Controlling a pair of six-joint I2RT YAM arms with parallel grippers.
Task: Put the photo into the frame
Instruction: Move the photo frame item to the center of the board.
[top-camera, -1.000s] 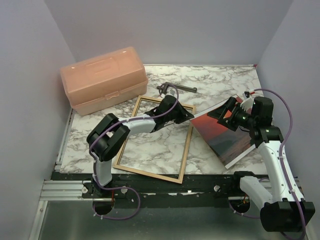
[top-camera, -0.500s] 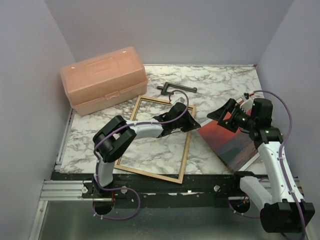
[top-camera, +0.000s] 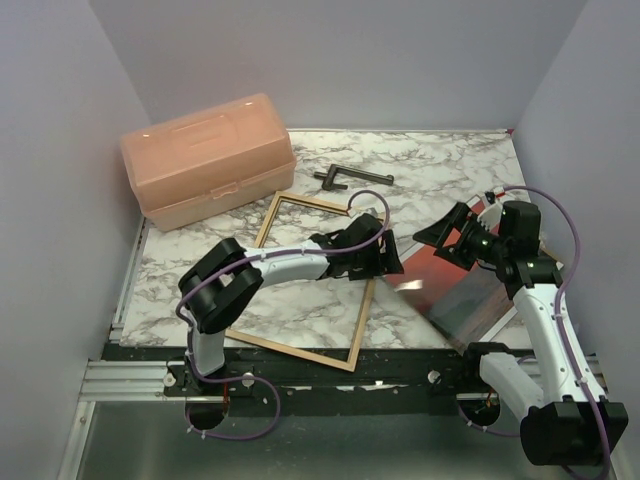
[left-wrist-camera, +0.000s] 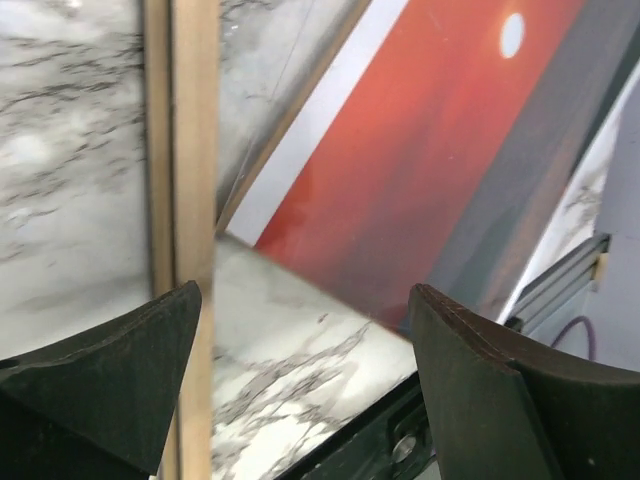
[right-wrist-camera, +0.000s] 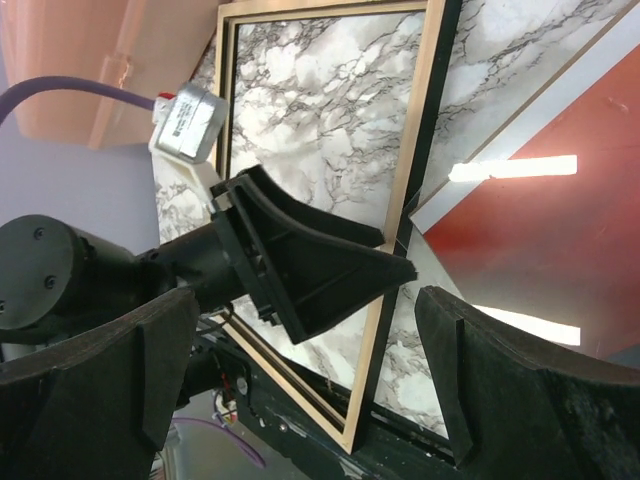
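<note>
The frame (top-camera: 290, 348) lies flat on the marble table, tan wood face up, with a black outer side (right-wrist-camera: 412, 150). My left gripper (top-camera: 385, 262) hangs open just over the frame's right rail (left-wrist-camera: 185, 150), its jaws wide apart (left-wrist-camera: 305, 300) and nothing between them. The photo (top-camera: 455, 285), red sky with a small white sun (left-wrist-camera: 430, 150), lies face up to the right of the frame. My right gripper (top-camera: 445, 228) hovers open over the photo's far edge, holding nothing (right-wrist-camera: 305, 300). Both of the left gripper's fingers (right-wrist-camera: 310, 270) show in the right wrist view.
A peach plastic toolbox (top-camera: 210, 160) stands at the back left. A dark metal tool (top-camera: 350, 178) lies behind the frame. Grey walls close in the sides and back. A black mounting rail (top-camera: 400, 375) runs along the table's near edge.
My left gripper has moved nearer and opened, letting go of the photo's corner. The frame has turned slightly. The right gripper has barely moved.
</note>
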